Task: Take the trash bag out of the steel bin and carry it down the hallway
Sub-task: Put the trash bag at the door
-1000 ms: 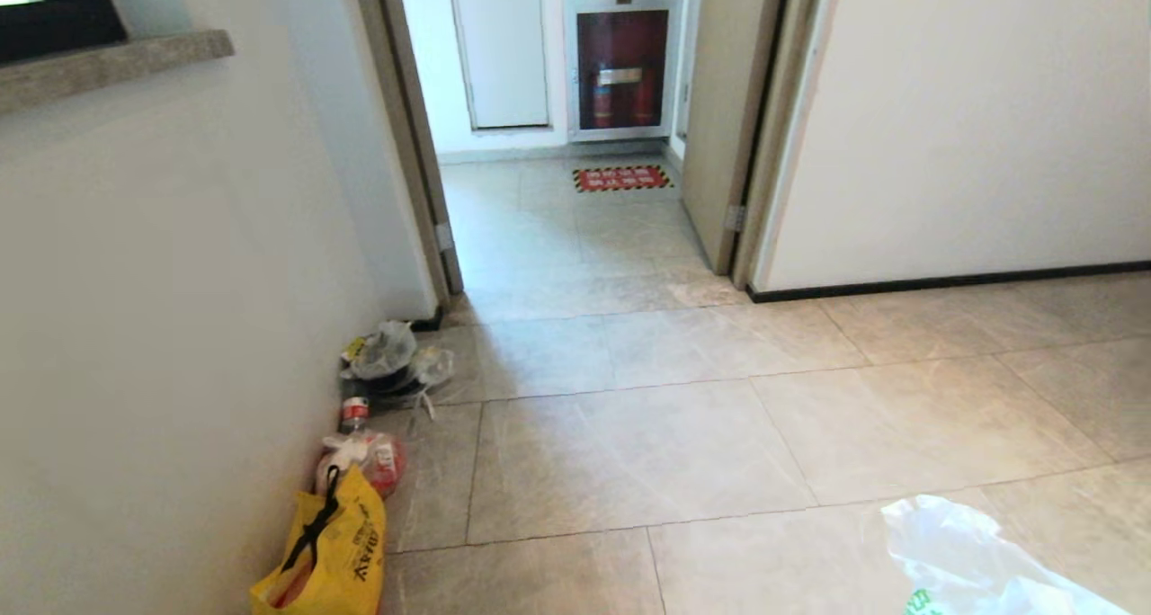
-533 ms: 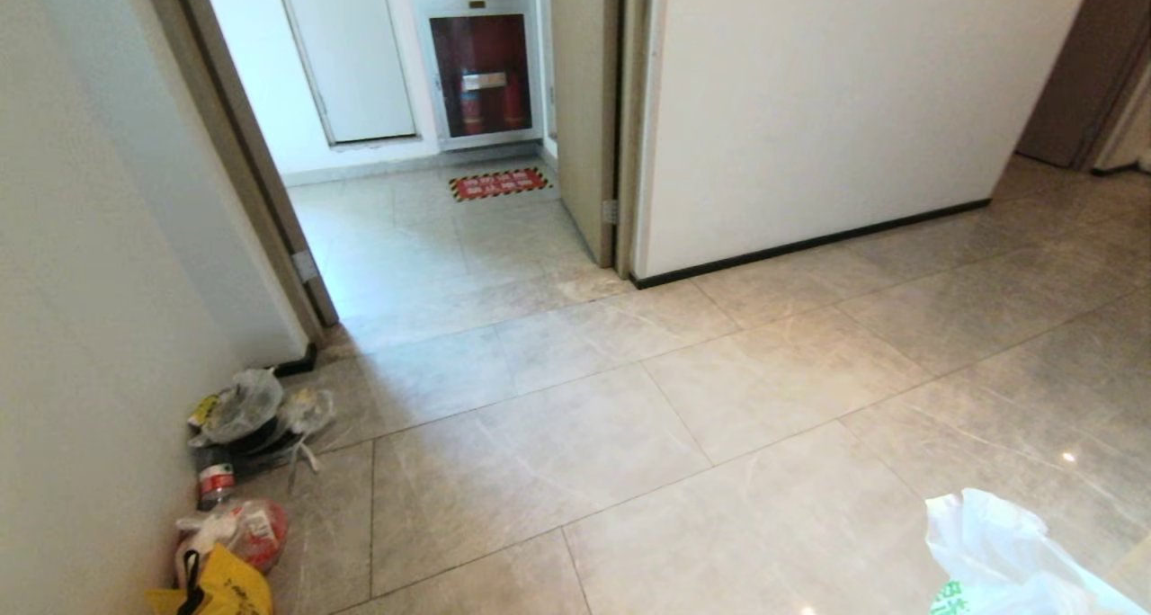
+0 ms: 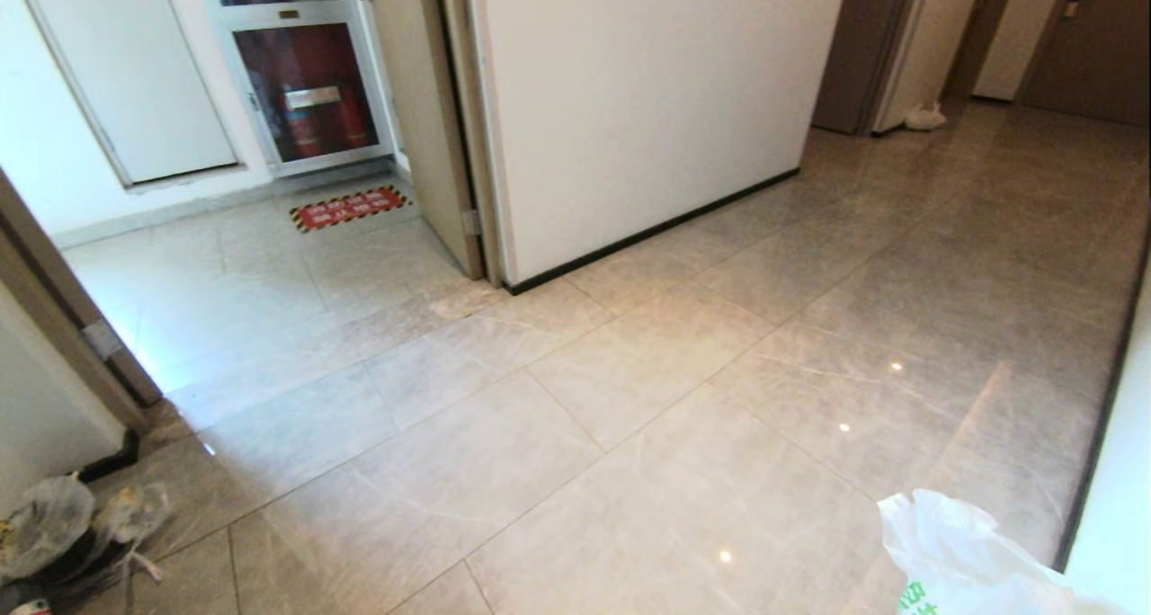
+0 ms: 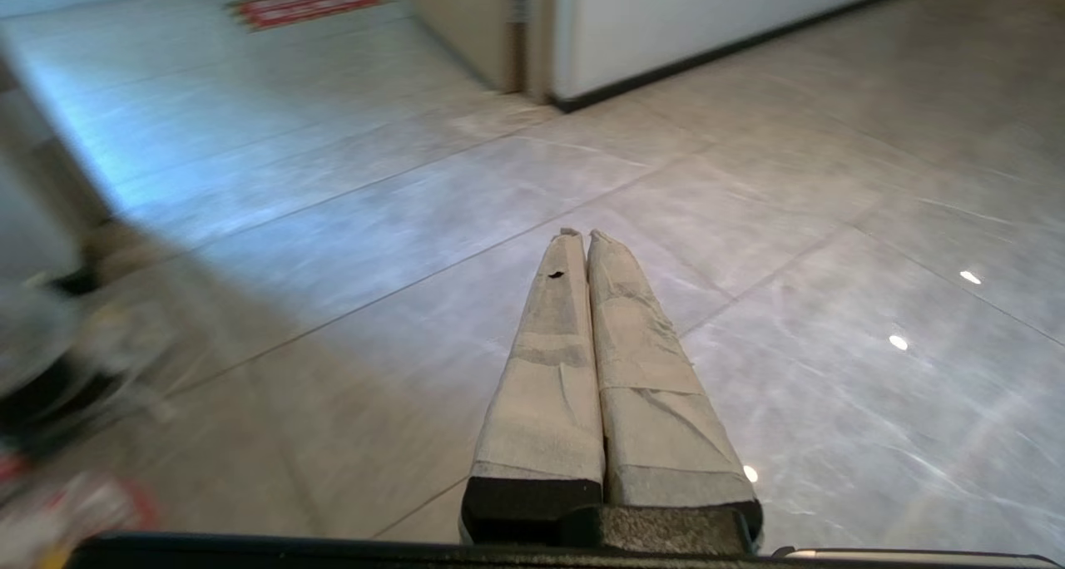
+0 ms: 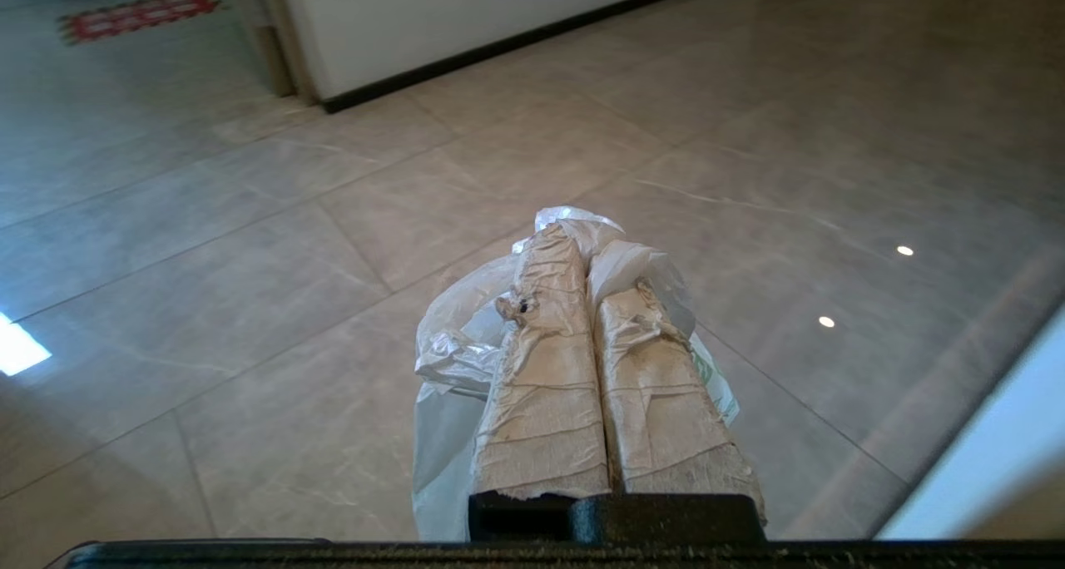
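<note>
The right pincer is clamped on the trash bag above the hallway floor; the left pincer is pressed together, empty.

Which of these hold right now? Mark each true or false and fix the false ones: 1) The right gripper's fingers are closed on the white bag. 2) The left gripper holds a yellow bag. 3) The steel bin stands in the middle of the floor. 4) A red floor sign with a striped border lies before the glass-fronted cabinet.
1) True: the right gripper has its fingers shut on the trash bag.
2) False: the left gripper is shut and empty, over bare floor tiles.
3) False: no steel bin is in any view; the floor's middle is bare.
4) True: the red floor sign lies just before the cabinet.
</note>
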{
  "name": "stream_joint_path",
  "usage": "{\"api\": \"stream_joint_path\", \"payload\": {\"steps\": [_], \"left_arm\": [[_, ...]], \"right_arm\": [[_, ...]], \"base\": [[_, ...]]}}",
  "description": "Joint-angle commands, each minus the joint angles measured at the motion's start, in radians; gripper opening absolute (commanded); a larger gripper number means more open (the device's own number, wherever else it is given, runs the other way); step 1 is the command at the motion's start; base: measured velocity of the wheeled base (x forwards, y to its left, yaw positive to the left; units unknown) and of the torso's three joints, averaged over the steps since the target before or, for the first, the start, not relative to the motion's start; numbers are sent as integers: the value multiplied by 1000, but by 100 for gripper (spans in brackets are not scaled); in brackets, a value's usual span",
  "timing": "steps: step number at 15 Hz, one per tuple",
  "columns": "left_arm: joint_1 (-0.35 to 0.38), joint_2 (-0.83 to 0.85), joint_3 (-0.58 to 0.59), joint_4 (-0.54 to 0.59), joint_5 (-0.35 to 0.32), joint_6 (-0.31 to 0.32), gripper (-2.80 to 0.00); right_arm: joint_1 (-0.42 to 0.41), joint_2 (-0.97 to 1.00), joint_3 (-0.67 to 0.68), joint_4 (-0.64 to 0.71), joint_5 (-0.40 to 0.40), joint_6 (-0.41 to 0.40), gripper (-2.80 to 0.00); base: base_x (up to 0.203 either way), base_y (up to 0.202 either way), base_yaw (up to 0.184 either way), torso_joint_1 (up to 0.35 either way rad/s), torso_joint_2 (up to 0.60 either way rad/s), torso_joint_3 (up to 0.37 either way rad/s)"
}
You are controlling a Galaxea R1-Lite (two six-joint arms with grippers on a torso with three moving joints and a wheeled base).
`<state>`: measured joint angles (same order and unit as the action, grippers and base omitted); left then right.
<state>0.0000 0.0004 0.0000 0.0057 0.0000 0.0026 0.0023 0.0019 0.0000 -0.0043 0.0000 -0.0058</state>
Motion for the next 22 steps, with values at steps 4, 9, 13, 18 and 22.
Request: {"api": "stream_joint_path", "payload": {"steps": [4, 9, 13, 18, 22], "left_arm": [[0, 0, 0, 0, 0, -1, -280], [0, 0, 0, 0, 0, 0, -280], [0, 0, 0, 0, 0, 0, -280], [0, 0, 0, 0, 0, 0, -280], [0, 0, 0, 0, 0, 0, -280]], "right_arm": [[1, 0, 0, 0, 2, -2, -280], [1, 0, 0, 0, 2, -2, -280], [1, 0, 0, 0, 2, -3, -280], [1, 0, 0, 0, 2, -3, -280], [1, 0, 0, 0, 2, -3, -280]], "base": [[2, 10, -170, 5, 2, 2], [1, 9, -171, 5, 4, 3], [1, 9, -155, 4, 3, 1], [0, 0, -15, 0, 1, 0], [0, 0, 0, 0, 0, 0]]}}
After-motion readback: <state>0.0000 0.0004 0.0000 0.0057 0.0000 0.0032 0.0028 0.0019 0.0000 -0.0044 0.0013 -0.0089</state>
